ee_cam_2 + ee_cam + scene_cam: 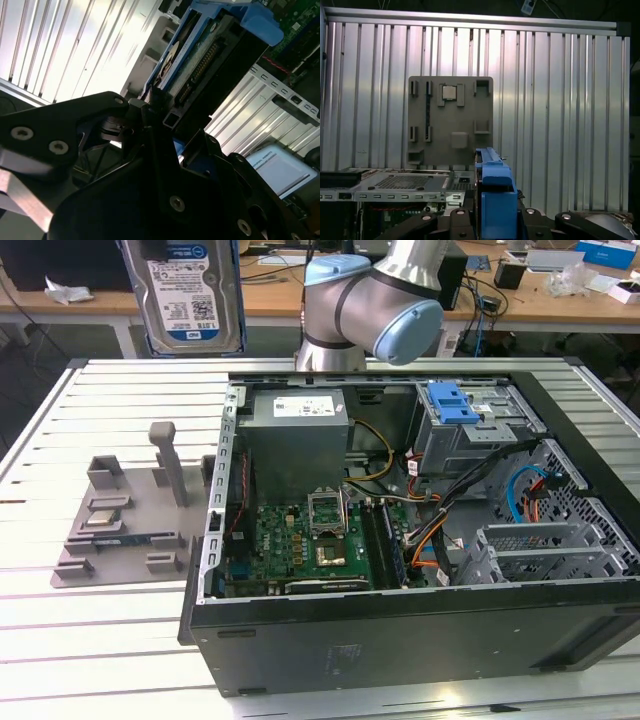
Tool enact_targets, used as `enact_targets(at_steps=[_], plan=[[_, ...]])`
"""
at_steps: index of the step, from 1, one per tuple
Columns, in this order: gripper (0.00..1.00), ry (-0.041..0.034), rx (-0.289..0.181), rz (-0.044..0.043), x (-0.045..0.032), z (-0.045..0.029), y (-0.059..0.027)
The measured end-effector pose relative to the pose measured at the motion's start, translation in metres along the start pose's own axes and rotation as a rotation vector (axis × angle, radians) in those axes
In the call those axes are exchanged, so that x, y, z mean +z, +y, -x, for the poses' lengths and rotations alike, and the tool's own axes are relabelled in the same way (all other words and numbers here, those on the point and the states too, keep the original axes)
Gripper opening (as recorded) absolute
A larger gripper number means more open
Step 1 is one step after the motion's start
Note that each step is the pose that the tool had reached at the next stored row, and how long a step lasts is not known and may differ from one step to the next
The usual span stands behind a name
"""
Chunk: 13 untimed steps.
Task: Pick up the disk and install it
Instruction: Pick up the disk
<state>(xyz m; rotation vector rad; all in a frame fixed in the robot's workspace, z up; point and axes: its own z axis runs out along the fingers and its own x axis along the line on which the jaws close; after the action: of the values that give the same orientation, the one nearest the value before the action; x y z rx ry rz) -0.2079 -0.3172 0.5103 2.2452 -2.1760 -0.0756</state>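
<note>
**Disk** [190, 290]. Raised well clear of the table [90, 640], high at the exterior view's left. It hangs above and behind the grey fixture plate [115, 530] and apart from the open computer case [400, 640]. It stands upright with its label face toward the exterior camera. Judged a carrying posture: the height keeps it free of the plate's posts and the case wall. Not yet installed.

**Tool** [156, 107]. Clenched on the disk. In the second wrist view the black jaws close on one end of the drive, beside its blue rail [175, 60].

**Case contents.** Power supply [300, 425] and blue bracket [455, 400] sit along the rear half, with the arm [370, 300] rising behind them.

**Views compared.**
- The exterior view supplies the label and the whole layout.
- The second wrist view supplies the grip itself and the disk's connector edge.
- The first wrist view looks along the blue rail down onto the fixture plate, where a chip [450, 92] sits in a recess, with the case's edge alongside. This puts the disk over the plate's side of the table.
</note>
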Motion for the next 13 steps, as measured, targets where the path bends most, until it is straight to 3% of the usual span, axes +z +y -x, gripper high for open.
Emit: enact_targets(at_steps=[13], plan=[[0.37, 0.0001, 0.0, 0.0001, -0.002, -0.0014, -0.0457]])
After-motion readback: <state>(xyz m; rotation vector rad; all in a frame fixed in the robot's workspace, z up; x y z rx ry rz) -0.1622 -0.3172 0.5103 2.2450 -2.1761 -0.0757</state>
